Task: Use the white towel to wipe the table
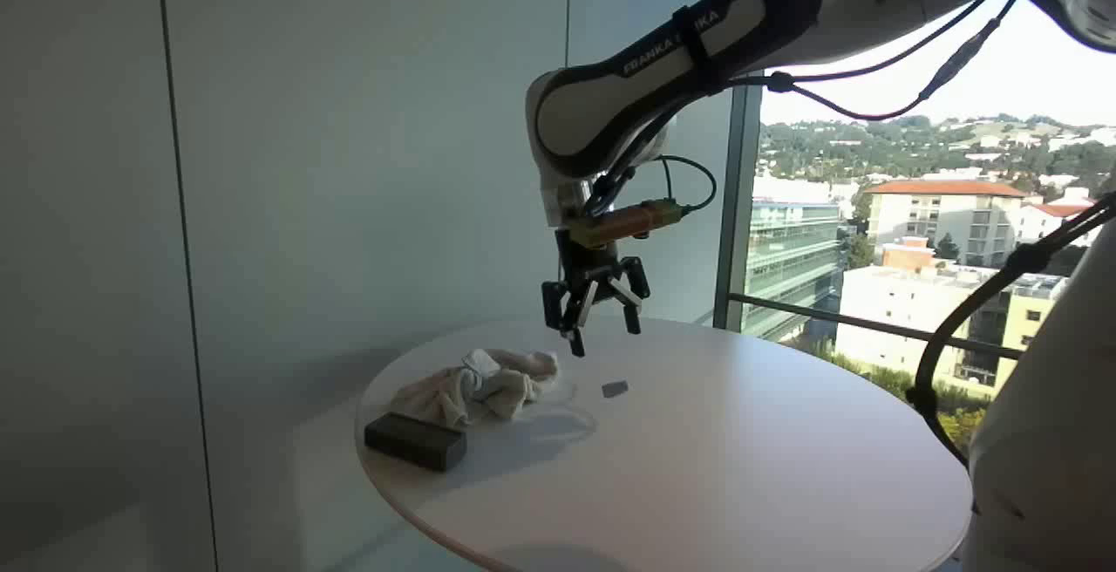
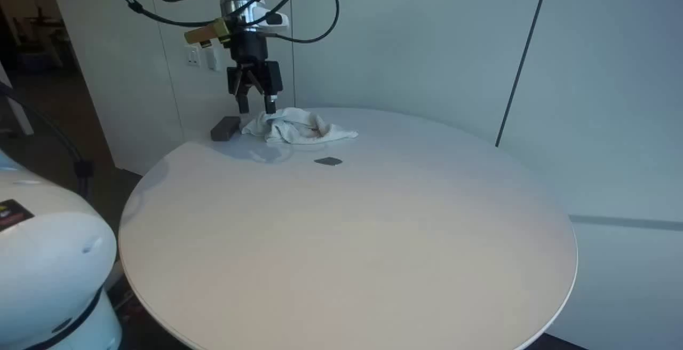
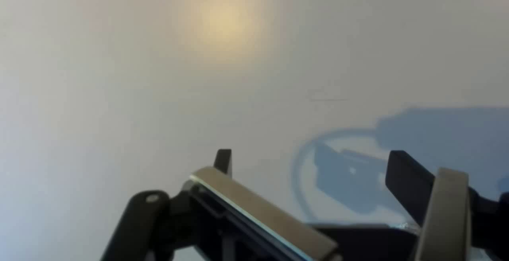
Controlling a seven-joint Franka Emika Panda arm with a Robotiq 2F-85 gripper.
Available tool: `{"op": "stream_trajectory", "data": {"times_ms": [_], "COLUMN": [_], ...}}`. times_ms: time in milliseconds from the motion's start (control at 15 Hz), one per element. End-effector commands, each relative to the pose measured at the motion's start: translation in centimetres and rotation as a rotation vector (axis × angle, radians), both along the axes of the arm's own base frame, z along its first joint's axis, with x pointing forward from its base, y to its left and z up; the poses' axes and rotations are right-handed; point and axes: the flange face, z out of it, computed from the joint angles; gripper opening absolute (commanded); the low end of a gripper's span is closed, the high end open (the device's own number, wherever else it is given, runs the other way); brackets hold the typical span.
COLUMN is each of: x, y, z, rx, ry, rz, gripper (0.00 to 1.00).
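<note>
The white towel (image 1: 488, 391) lies crumpled on the round white table (image 1: 741, 467) near its wall side. It also shows in an exterior view (image 2: 299, 127), on the far part of the table top (image 2: 347, 248). My gripper (image 1: 605, 341) is open and empty, pointing down above the table close to the towel. In an exterior view the gripper (image 2: 257, 110) appears just above the towel's edge, not visibly touching it. In the wrist view the fingers (image 3: 310, 161) stand wide apart over bare table (image 3: 119, 94). A small pale patch there is mostly hidden; I cannot tell what it is.
A dark box (image 1: 415, 443) lies beside the towel near the table edge; it also shows in an exterior view (image 2: 225, 128). A small flat grey piece (image 1: 615, 389) lies near the towel (image 2: 328, 161). A wall (image 2: 427, 46) stands behind the table.
</note>
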Motion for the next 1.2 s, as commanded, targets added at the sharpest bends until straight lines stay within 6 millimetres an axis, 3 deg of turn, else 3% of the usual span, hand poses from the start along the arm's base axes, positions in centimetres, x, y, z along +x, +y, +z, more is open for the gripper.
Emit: {"op": "stream_trajectory", "data": {"times_ms": [0,667,800,1133], "x": [0.1,0.4,2.0,8.3], "y": [0.0,-0.2,-1.1,-3.6], "z": [0.1,1.1,2.8,7.4], "rx": [0.000,-0.006,-0.030,-0.061], "ry": [-0.002,-0.026,-0.069,-0.195], "rz": [0.000,0.004,0.031,0.135], "gripper": [1.00,1.00,1.00,1.00]}}
